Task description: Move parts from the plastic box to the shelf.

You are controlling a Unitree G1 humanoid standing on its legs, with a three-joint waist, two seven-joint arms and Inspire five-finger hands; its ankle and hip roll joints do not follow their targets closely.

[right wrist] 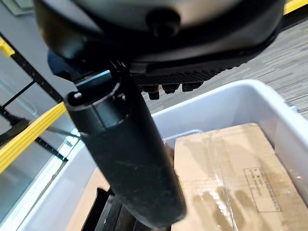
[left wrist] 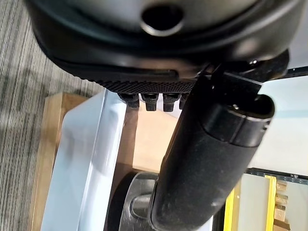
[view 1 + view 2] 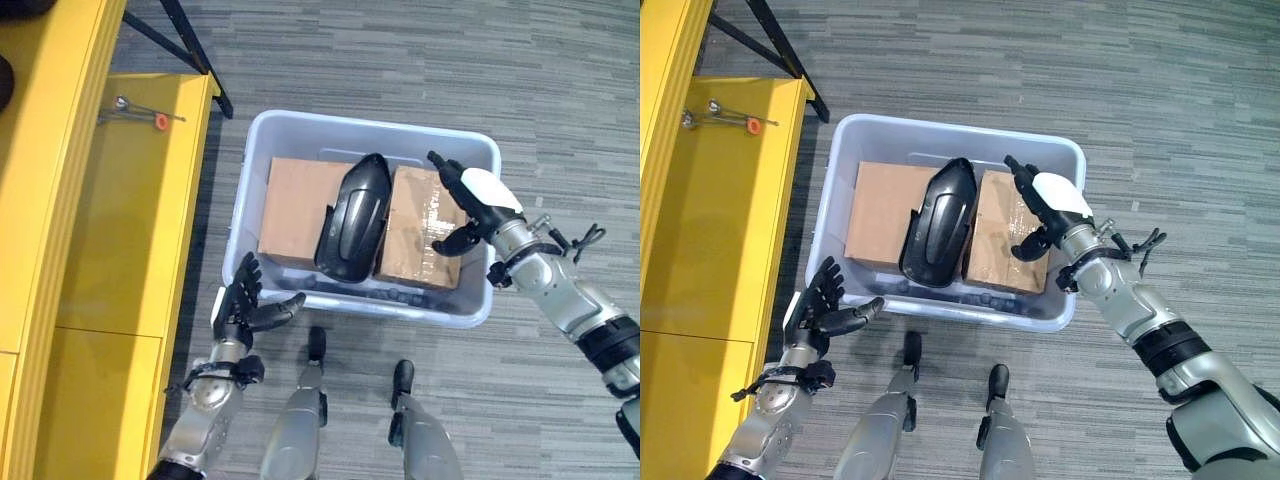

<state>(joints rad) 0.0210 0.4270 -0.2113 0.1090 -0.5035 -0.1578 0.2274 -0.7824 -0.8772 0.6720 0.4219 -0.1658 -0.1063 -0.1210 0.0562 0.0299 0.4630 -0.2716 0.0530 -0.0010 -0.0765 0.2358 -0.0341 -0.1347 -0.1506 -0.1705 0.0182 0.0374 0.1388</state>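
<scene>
Hovering, left eye view: right hand (image 3: 478, 205) with spread fingers, holding nothing, over pale plastic box (image 3: 470, 152); left hand (image 3: 243, 305) spread, empty, beside box's near wall.
Lying, right eye view: black curved plastic part (image 3: 937, 220) between two brown cardboard boxes (image 3: 885, 212) inside the box; yellow shelf (image 3: 710, 230) leftward.

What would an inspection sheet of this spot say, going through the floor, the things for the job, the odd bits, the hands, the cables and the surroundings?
Surface: grey striped carpet floor; the plastic box stands on it.
Job's things: a black moulded part lies across two cardboard boxes, the left box and the right box, inside the plastic box. Small dark pieces lie along its near wall.
Clutter: a metal tool with an orange tip on the yellow shelf.
Hands: left hand open, outside the box's near left corner; right hand open, over the right box, holding nothing.
Cables: a short black cable loops out at the right wrist.
Surroundings: a black frame leg beyond the shelf.
</scene>
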